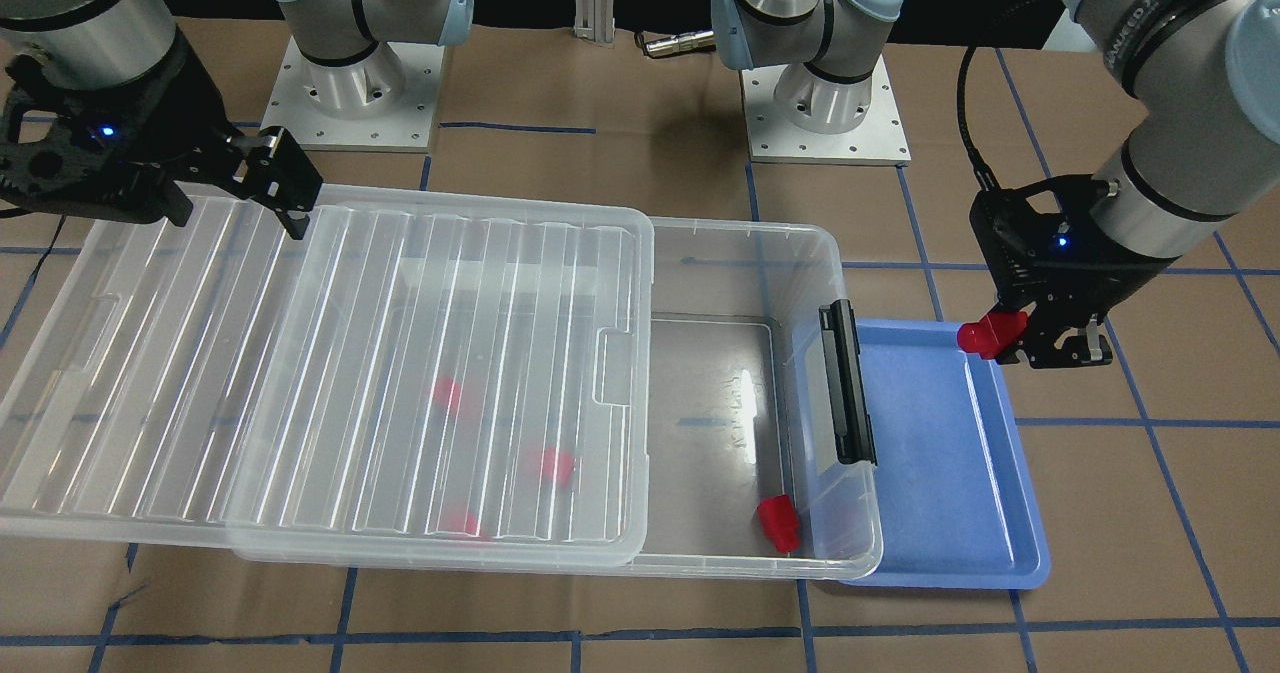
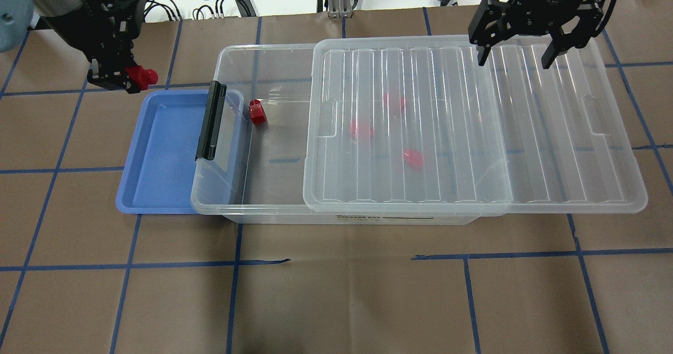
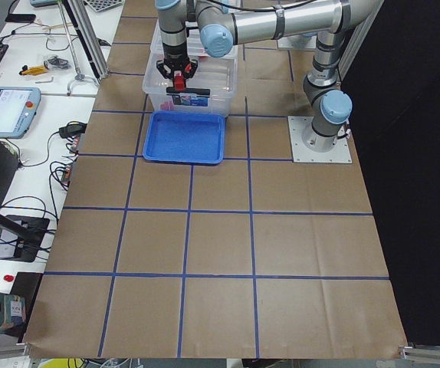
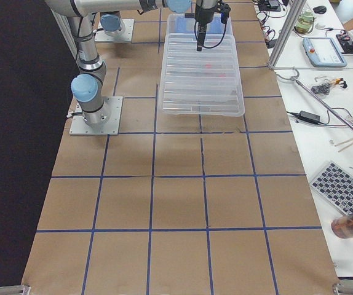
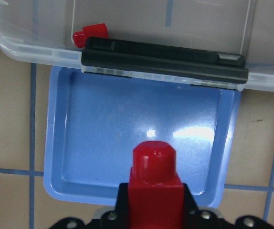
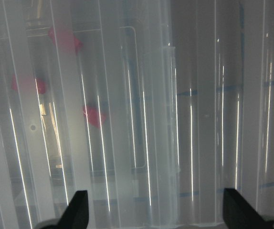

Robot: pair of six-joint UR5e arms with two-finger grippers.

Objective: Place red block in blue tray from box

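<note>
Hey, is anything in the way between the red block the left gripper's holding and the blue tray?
Nothing visible. The left gripper holds the red block by the outer rim of the blue tray, and the tray's floor is bare. The latch end of the box overlaps only the tray's opposite side.

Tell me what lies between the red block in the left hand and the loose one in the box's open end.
In the left wrist view, bare blue tray floor, then the box's black latch bar.
</note>
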